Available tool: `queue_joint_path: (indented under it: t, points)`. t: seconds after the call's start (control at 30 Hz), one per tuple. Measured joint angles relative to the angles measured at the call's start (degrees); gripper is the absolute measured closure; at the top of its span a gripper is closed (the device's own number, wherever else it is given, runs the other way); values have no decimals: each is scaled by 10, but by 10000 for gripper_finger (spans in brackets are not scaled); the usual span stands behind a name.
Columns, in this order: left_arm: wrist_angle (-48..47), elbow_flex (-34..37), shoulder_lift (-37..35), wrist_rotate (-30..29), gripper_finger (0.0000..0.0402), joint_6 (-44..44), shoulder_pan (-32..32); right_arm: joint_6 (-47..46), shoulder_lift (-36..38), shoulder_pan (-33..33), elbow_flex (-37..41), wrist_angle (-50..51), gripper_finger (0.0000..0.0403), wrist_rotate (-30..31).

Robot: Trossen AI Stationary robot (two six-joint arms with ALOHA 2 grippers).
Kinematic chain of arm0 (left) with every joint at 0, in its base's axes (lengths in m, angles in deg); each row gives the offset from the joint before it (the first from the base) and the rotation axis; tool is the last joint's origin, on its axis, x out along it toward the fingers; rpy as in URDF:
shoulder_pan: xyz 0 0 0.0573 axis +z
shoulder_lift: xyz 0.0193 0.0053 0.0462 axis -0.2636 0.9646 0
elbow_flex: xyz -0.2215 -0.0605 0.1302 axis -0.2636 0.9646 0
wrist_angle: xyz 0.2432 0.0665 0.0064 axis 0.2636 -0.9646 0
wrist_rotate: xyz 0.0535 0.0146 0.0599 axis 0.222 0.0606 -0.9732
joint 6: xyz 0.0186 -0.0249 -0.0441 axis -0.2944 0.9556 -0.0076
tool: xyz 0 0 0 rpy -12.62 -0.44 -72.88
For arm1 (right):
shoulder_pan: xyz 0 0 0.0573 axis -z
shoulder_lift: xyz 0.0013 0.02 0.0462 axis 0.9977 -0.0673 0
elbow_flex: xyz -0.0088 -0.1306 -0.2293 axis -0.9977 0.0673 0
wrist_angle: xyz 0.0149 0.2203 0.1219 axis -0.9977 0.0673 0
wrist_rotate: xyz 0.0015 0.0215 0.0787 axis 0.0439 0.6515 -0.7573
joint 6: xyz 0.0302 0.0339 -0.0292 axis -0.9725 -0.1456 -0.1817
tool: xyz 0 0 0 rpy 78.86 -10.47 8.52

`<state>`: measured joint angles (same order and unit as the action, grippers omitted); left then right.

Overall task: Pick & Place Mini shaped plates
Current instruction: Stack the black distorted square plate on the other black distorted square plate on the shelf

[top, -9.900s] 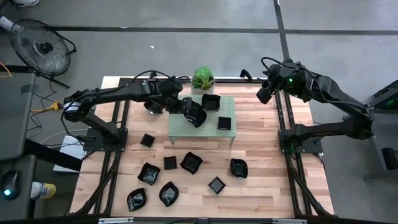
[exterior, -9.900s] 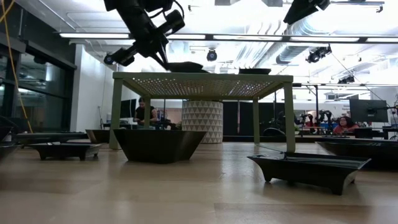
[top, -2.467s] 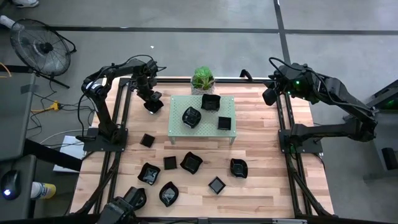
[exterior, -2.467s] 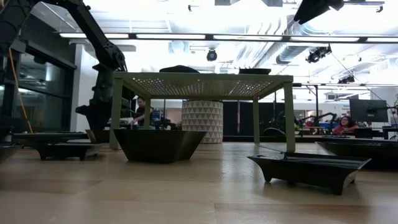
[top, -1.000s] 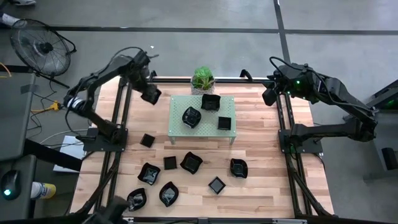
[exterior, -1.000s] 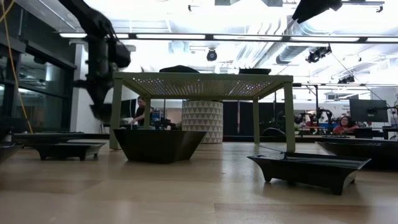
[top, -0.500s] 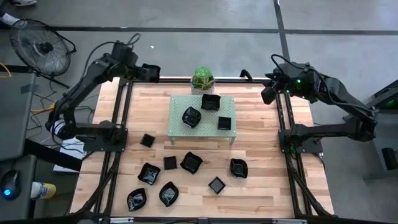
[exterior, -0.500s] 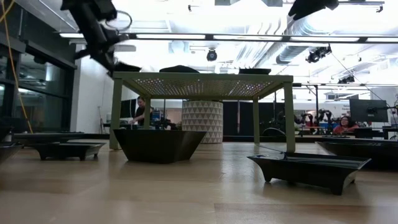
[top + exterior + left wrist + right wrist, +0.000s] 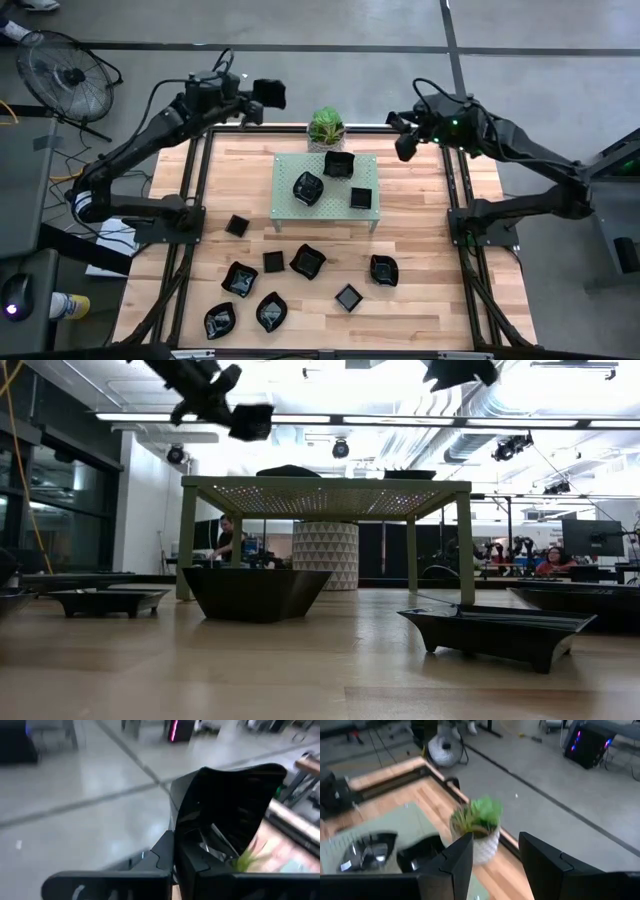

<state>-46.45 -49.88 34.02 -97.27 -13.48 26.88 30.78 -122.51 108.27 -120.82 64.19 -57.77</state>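
The left hand point(image 9: 268, 94) held a plate point(image 9: 272, 94) above the bench's point(image 9: 420, 240) far edge. The plant point(image 9: 326, 127) stood just beside it, toward the right hand point(image 9: 404, 146). Nearer than both hands, the rack point(image 9: 288, 206) carried three plates point(image 9: 328, 178). Nearer still, eight plates point(image 9: 290, 285) lay on the bench.

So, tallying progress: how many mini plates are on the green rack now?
3, all on the pale green rack: one plate at its left, one at the far edge by the potted plant, one at its right. None looks hidden.
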Motion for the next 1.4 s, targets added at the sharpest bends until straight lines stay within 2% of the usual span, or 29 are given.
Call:
queue_joint_path:
  t: [0.2,0.33,0.5,0.73,1.0,1.23,1.4]
  points:
    - [102,0,0,-62,401,-46,-62,19,-37,-8,0,-113,249,0]
    - [152,0,0,-132,401,-81,-101,62,-67,-24,0,-199,249,5]
    - [227,0,14,-205,401,-140,-142,147,-118,-49,0,-308,249,63]
    - [316,0,58,-259,401,-207,-176,229,-194,-70,0,-481,249,106]
    - [375,0,94,-271,401,-231,-180,245,-251,-68,0,-612,249,104]
    - [387,0,107,-225,401,-232,-180,269,-283,-67,0,-714,249,92]
    - [389,0,107,-213,401,-244,-179,250,-300,-57,-3,-726,250,91]
